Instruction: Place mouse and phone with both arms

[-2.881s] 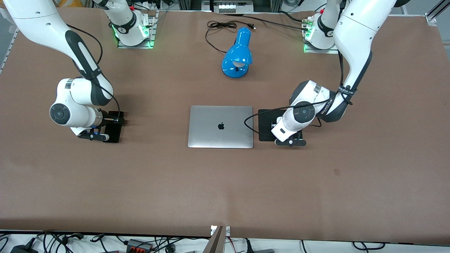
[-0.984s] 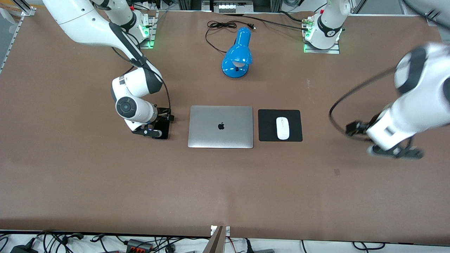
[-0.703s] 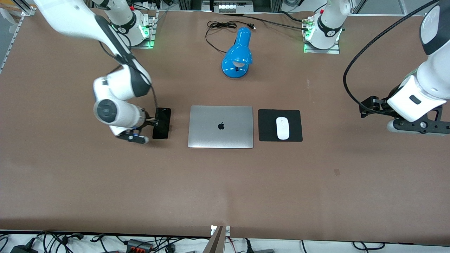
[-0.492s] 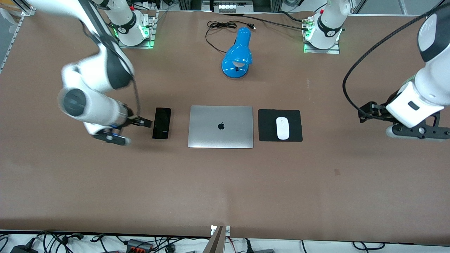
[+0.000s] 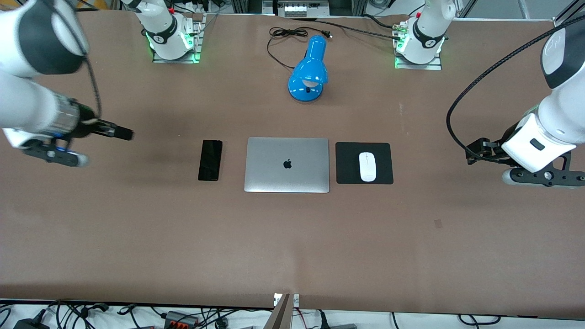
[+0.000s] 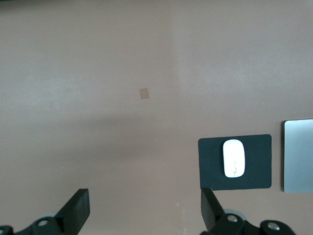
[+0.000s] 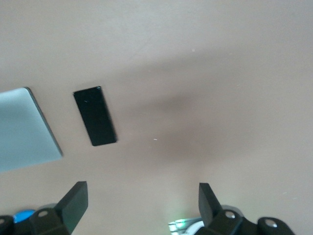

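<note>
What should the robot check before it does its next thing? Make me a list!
1. mouse lies on the black pad: ok.
2. phone lies flat beside the laptop, toward the right arm's end: ok.
3. left gripper open and empty, over bare table: ok.
4. right gripper open and empty, away from the phone: ok.
5. blue lamp apart from both arms: ok.
</note>
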You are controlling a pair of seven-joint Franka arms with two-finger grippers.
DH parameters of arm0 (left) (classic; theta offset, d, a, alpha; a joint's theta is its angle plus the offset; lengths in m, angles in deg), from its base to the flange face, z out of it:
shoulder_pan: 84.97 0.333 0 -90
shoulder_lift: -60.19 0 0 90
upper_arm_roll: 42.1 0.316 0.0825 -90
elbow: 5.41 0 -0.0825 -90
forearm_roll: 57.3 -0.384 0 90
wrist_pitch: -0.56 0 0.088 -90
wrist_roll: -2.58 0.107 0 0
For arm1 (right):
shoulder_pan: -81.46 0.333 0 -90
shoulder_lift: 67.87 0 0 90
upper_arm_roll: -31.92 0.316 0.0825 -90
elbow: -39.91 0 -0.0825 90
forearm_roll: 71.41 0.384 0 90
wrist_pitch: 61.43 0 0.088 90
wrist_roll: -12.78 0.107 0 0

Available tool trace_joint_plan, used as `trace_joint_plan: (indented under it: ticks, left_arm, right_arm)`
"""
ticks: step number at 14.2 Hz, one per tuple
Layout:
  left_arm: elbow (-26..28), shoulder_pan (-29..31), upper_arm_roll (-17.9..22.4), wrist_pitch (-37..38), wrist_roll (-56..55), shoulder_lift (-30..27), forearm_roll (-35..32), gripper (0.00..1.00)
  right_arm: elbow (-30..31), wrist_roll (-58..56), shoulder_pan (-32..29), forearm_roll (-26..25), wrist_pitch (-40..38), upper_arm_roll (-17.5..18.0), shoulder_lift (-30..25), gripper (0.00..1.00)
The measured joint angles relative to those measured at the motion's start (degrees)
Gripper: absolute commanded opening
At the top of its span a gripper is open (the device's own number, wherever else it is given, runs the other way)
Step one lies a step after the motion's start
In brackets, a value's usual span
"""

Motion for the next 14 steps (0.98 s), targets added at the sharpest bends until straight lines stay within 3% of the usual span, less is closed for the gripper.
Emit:
trace_joint_plan:
  ticks: [3,6,9,10,14]
  left_arm:
    - [-0.1,0.6,0.1,0.0,0.0,0.0,0.0,1.00]
    - [1.5,0.8,1.9,-0.1,-0.1,-1.4,3.4,1.00]
    - [13.7,-5.7,15.1,-7.8,0.1,-9.6,13.1,1.00]
    - [17.5,-6.2,17.5,-9.5,0.9,-12.4,14.7,1.00]
    - [23.4,-5.9,17.7,-11.0,8.5,-19.0,14.7,1.00]
  right_arm:
    - [0.4,-2.2,-2.1,0.0,-1.1,-0.2,-0.2,1.00]
    - [5.8,-2.1,-3.1,0.1,2.6,-0.2,-3.3,1.00]
    - [10.1,0.8,-3.8,0.3,3.3,-0.1,-8.5,1.00]
    - [10.6,2.6,-3.8,0.3,2.9,-0.1,-10.4,1.00]
    - [11.0,6.5,-3.9,0.3,4.8,-0.1,-15.2,1.00]
